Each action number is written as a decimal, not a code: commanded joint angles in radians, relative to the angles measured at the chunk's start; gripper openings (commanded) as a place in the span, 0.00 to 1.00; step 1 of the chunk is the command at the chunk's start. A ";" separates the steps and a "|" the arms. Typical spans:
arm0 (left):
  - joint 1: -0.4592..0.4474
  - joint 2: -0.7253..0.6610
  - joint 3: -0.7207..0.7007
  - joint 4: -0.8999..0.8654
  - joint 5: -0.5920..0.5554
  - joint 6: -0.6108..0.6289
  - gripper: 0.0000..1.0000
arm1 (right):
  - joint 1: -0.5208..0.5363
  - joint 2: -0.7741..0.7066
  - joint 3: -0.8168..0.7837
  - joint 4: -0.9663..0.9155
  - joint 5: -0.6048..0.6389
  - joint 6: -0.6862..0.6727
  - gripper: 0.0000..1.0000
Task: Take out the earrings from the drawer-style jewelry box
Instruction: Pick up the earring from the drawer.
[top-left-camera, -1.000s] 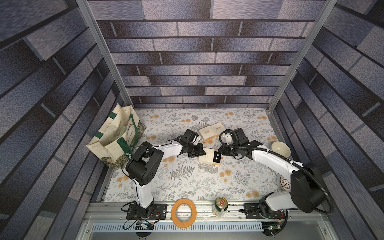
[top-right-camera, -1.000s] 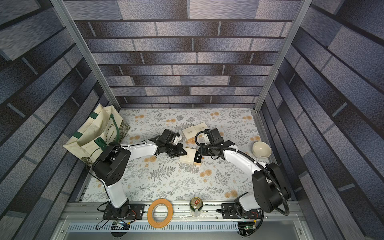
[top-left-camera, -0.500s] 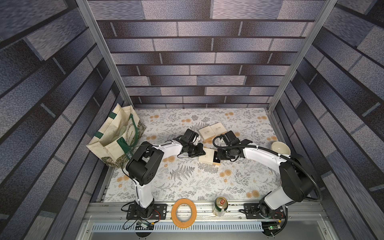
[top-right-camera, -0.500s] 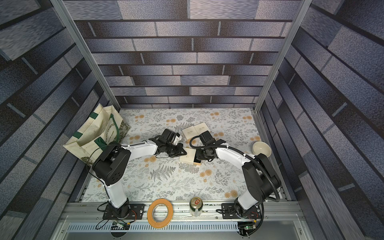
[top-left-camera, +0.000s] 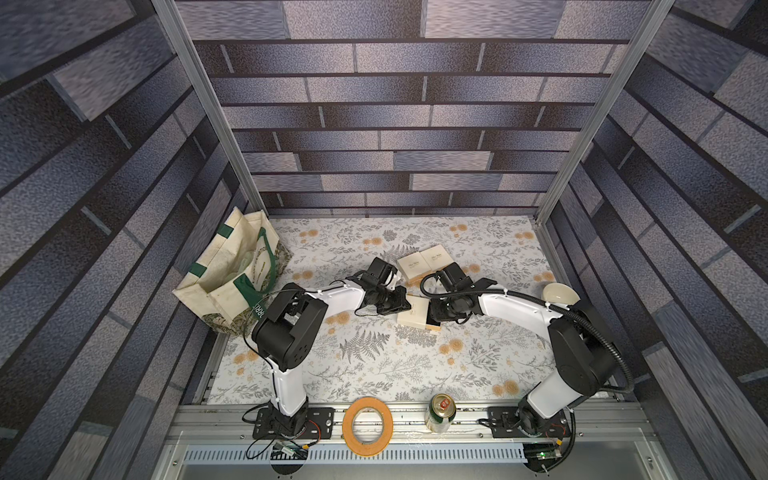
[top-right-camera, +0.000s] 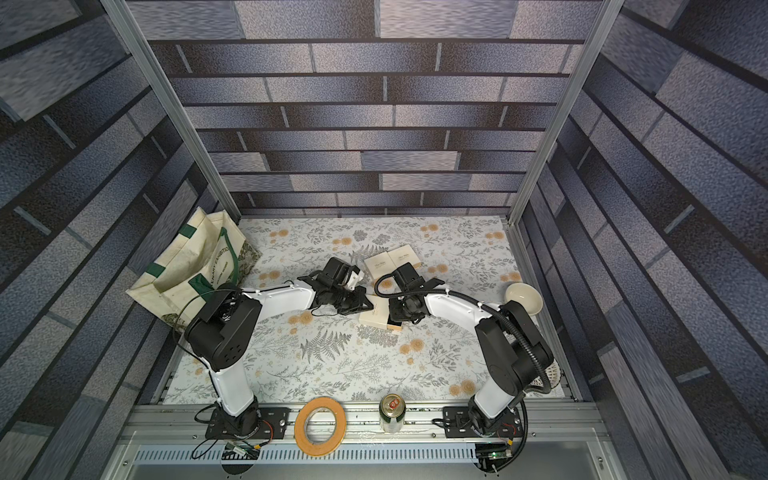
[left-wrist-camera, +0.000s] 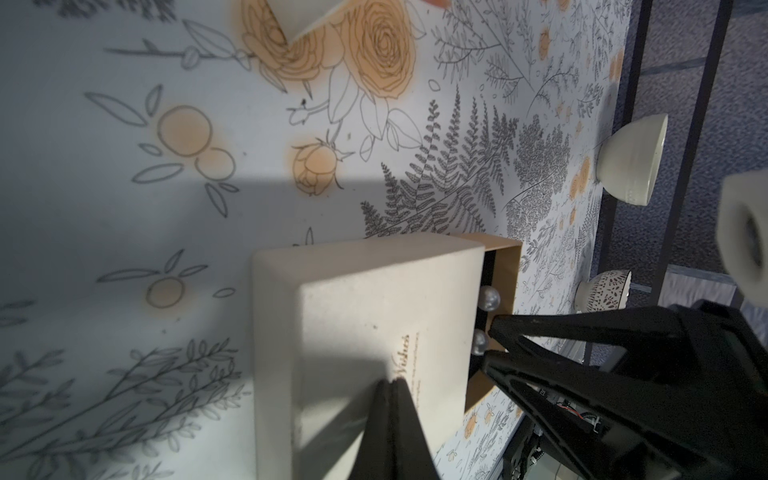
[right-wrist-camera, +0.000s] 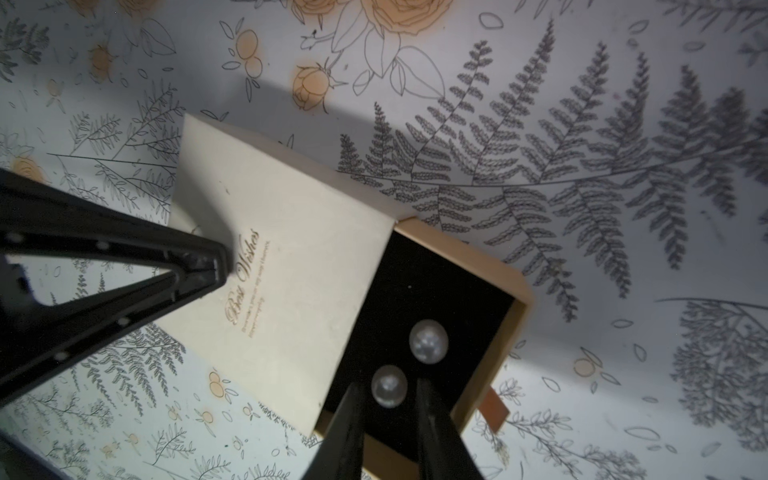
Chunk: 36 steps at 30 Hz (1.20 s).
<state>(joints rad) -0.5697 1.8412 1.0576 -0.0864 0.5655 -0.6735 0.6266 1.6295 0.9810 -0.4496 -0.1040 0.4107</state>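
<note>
One pearl earring (right-wrist-camera: 389, 391) sits on the black lining (right-wrist-camera: 436, 282) of the drawer (right-wrist-camera: 513, 328), right between the fingertips of the right gripper (left-wrist-camera: 491, 343); the other pearl earring (right-wrist-camera: 428, 341) lies just beside it, a little farther along the lining and clear of the fingers; the drawer is slid part-way out of the right end of the cream jewelry box sleeve (right-wrist-camera: 291, 257), which rests on the floral tablecloth (top-left-camera: 374, 357) near the middle of the table.

The right gripper reaches in from the right with its jaws only narrowly parted; in the right wrist view a thin gap shows on each side of the pearl, so it straddles the bead without clamping it; whether either pad brushes it, I cannot tell.

The left gripper (left-wrist-camera: 391, 386) comes in from the left, clenched tight with nothing between its fingers; its tip presses on the top of the sleeve beside the gold lettering.
</note>
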 joint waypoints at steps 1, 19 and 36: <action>-0.006 0.064 -0.024 -0.107 -0.104 0.018 0.00 | 0.011 0.018 0.031 -0.035 0.024 0.012 0.25; -0.005 0.062 -0.027 -0.113 -0.105 0.023 0.00 | 0.018 0.046 0.041 -0.015 0.024 0.018 0.22; -0.005 0.062 -0.025 -0.115 -0.106 0.022 0.00 | 0.019 0.005 0.037 -0.027 0.045 0.012 0.09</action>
<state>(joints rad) -0.5697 1.8412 1.0576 -0.0868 0.5655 -0.6727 0.6376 1.6585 0.9939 -0.4488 -0.0784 0.4213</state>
